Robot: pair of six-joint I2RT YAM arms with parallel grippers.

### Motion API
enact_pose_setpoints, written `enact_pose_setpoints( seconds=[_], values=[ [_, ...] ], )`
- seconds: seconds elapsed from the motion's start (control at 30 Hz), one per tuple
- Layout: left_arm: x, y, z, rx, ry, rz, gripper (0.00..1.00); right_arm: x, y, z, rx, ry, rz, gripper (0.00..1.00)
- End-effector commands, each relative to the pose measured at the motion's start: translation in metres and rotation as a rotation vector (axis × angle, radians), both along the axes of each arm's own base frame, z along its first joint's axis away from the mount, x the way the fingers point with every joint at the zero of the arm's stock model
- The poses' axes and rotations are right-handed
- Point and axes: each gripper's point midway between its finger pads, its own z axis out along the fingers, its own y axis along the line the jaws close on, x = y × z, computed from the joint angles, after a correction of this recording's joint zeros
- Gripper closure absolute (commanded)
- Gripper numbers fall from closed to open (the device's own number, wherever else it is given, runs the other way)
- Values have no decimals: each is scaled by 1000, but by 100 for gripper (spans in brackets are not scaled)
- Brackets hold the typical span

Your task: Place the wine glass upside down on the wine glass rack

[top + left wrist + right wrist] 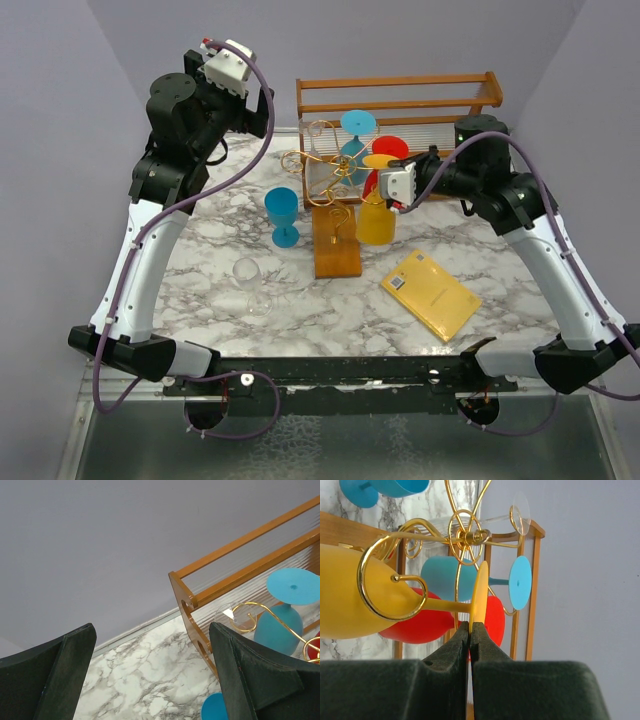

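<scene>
My right gripper (386, 182) is shut on the foot of a yellow wine glass (376, 222) and holds it upside down beside the gold wire wine glass rack (325, 165) on its orange-brown base (337, 250). In the right wrist view my fingertips (462, 632) pinch the yellow foot disc (480, 592), and the stem crosses a gold scroll arm (375, 555). I cannot tell whether the stem rests in the arm. A blue glass (355, 140), a red glass (390, 150) and a clear one (470, 522) hang inverted on the rack. My left gripper (150, 645) is open and empty, raised at the back left (262, 105).
A blue glass (283, 215) and a clear glass (255, 285) stand upright on the marble table (200, 260), left of the rack base. A yellow book (430, 293) lies at front right. A wooden slatted shelf (400, 95) stands behind the rack against the back wall.
</scene>
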Motion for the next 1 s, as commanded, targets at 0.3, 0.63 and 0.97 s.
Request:
enact_pose_setpoints(
  seconds=[0.3,0.63,0.97],
  values=[
    [-3,9,14,-8,-49,25,1,-10,30,14,27,-28,108,99],
    [-2,10,13,-2,-50,26,1,-32,34,18,52,22,168,99],
    [-1,9,9,0,-44,19,1,-43,27,19,51,33,162,99]
  ],
)
